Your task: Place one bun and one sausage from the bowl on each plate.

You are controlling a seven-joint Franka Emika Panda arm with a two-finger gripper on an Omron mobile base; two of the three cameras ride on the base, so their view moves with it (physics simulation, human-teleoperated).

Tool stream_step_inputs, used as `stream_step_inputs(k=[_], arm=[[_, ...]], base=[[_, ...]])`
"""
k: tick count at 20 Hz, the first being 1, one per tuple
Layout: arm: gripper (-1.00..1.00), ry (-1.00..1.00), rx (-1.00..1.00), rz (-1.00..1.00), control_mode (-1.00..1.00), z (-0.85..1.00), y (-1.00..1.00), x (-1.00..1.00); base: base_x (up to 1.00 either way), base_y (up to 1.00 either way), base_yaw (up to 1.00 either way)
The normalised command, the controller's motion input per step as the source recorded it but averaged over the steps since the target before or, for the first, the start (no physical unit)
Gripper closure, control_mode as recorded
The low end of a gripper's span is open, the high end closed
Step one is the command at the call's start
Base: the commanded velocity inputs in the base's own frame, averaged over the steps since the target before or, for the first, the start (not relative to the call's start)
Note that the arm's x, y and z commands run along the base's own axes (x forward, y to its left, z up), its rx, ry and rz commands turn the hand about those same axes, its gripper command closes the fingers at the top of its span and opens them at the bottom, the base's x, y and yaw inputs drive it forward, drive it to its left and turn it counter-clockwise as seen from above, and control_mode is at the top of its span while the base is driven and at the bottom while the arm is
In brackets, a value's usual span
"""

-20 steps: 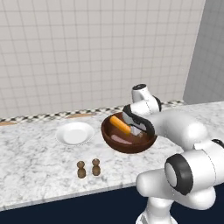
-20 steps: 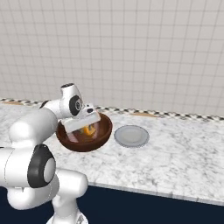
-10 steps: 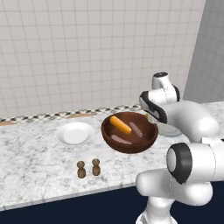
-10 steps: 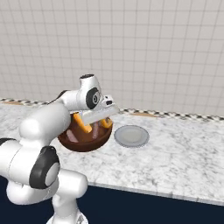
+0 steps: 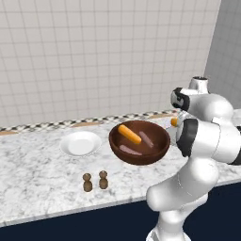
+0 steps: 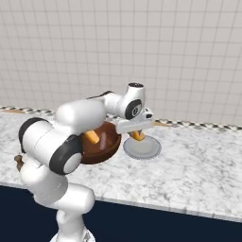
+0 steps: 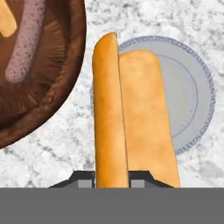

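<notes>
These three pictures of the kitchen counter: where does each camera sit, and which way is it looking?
Left base view: behind the arm on its left, looking forward and down at the bowl, a white plate and two small shakers; the arm rises at lower right.
Right base view: behind on the right; the arm rises at lower left, the pincer above the other plate.
Hand view: on the hand, looking down along the held bun.
Both base views share the bowl.

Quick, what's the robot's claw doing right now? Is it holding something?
Gripper: closed on a bun, held above the plate beside the bowl.
</notes>
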Motion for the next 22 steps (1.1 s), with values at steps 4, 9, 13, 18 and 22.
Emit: stream_step_inputs(k=[4,9,13,18,22], arm=[[1.00,0.20,0.12,0.00,-1.00,-0.56,-0.55,0.50],[1.00,0.17,0.07,0.00,-1.00,-0.63,-0.09,0.36],[1.00,0.02,0.09,0.00,-1.00,-0.41,0.03,0.22],[-1.00,-0.25,0.03,0.00,-1.00,-0.12,0.31,-0.31],[-1.00,-0.44,0.02,0.00,-1.00,-0.13,0.31,-0.50]], base=[[0.00,0.00,0.00],[0.00,0.00,0.00],[0.00,0.00,0.00],[0.00,0.00,0.00],[0.00,0.00,0.00]])
